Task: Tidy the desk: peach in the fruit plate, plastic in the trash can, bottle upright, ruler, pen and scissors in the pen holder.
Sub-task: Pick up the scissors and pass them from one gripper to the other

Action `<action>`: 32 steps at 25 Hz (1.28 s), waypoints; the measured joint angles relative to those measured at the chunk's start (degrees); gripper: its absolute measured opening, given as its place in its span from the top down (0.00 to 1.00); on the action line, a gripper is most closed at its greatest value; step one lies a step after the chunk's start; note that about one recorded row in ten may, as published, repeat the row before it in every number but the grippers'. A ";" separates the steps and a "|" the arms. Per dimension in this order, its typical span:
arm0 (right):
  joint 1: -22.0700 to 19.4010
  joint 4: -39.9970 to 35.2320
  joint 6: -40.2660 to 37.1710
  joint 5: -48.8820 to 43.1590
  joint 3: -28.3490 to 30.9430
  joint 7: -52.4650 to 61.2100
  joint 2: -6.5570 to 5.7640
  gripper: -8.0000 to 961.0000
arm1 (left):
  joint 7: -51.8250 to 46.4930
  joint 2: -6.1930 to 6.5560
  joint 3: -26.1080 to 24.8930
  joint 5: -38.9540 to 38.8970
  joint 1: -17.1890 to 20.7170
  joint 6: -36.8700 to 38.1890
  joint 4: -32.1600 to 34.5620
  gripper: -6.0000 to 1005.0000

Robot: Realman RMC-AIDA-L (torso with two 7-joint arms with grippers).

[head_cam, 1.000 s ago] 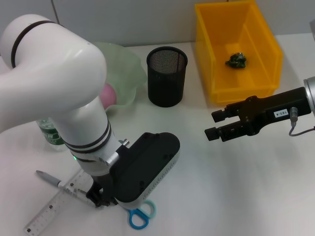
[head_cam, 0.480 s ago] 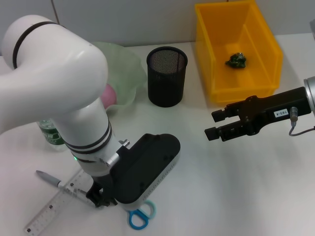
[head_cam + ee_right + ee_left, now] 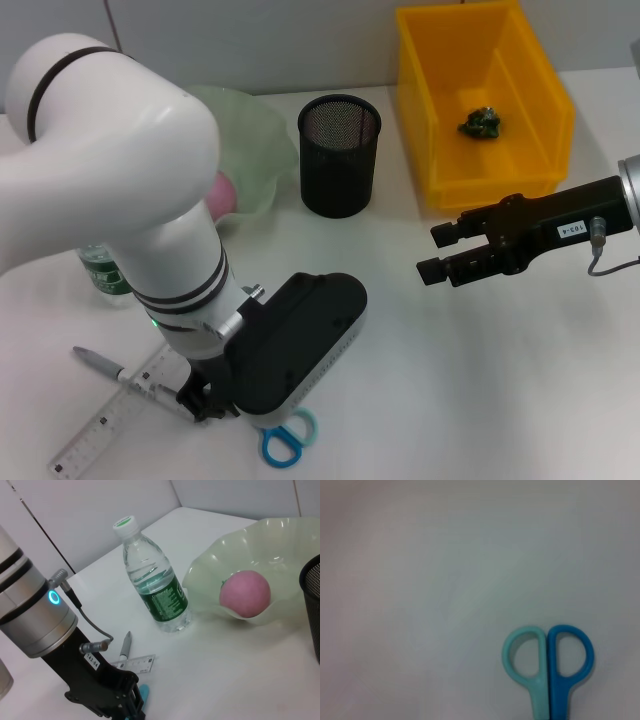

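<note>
The scissors (image 3: 284, 441), with one teal and one blue handle (image 3: 549, 666), lie flat at the table's front edge. My left gripper (image 3: 213, 407) is low over their blade end, hiding the blades. Beside it lie a clear ruler (image 3: 108, 427) and a grey pen (image 3: 108, 369). The bottle (image 3: 154, 581) stands upright with its cap on. A pink peach (image 3: 245, 593) rests in the green fruit plate (image 3: 280, 535). The black mesh pen holder (image 3: 340, 155) looks empty. Green plastic (image 3: 481, 123) lies in the yellow trash can (image 3: 440, 120). My right gripper (image 3: 437, 253) hovers open at the right, holding nothing.
My left arm's big white body (image 3: 120, 190) covers most of the table's left side and part of the bottle (image 3: 100, 272) and plate (image 3: 255, 130). Bare white table stretches between the pen holder and my right gripper.
</note>
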 joint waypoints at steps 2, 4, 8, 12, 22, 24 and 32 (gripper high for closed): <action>0.00 0.00 0.01 0.00 0.00 0.00 0.00 0.20 | 0.13 0.00 -0.45 -0.06 0.10 0.00 0.00 0.77; 0.00 0.00 0.03 0.00 -0.05 0.00 0.00 0.20 | 0.16 0.00 -0.70 -0.08 0.12 0.04 0.00 0.77; 0.12 0.00 0.04 0.00 -0.30 0.00 -0.01 0.20 | 0.43 0.00 -2.90 -1.16 0.05 1.20 0.00 0.77; 0.25 -0.06 0.04 0.00 -0.31 0.00 -0.07 0.20 | 0.80 0.00 -6.67 -2.85 -0.13 3.68 -0.03 0.77; 0.17 -0.89 -0.76 0.32 3.41 0.27 -0.26 0.20 | 2.12 0.24 -24.13 -14.42 -1.72 10.77 -5.08 0.76; 0.25 -0.87 -1.10 0.40 5.90 0.43 -0.24 0.20 | 0.59 0.15 -26.07 -14.86 -1.19 9.25 -6.10 0.76; 0.14 -0.66 -3.07 0.70 13.69 0.72 0.69 0.20 | -9.20 0.33 -34.41 -17.36 1.53 5.41 -6.92 0.76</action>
